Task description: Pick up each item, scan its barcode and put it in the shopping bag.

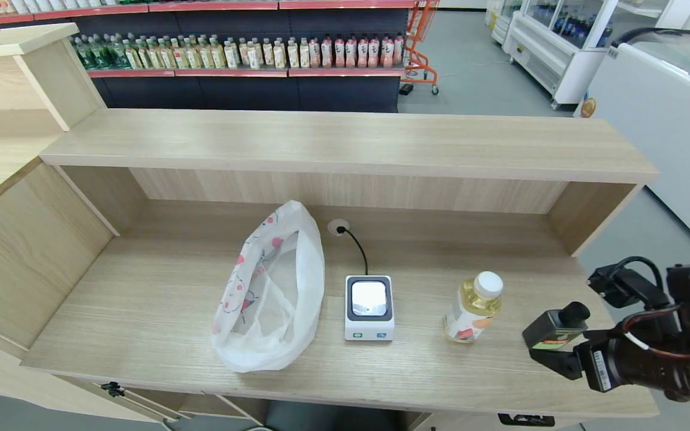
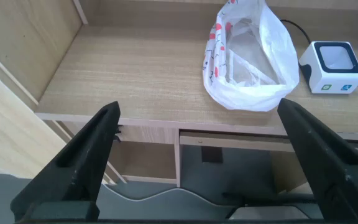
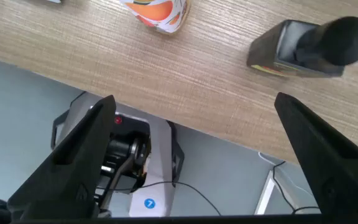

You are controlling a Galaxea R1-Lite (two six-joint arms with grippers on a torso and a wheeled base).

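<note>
In the head view the bottle (image 1: 474,306) is seen upright on the tabletop (image 1: 159,311), just right of the scanner (image 1: 369,307), with the shopping bag (image 1: 270,293) laid open on the scanner's left. In the left wrist view the left end effector (image 2: 199,106) is seen spread wide and empty off the tabletop's near edge. In the right wrist view the right end effector (image 3: 194,99) is likewise wide and empty, near a dark capped container (image 3: 297,46). The bottle is probably best gripped mid-body, its barcode left uncovered.

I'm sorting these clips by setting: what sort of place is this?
Most likely a shop's checkout, real or mock-up: a wooden counter with a barcode scanner and shopping bag, shelves of bottled drinks behind it, and glass-fronted chillers to the side.
</note>
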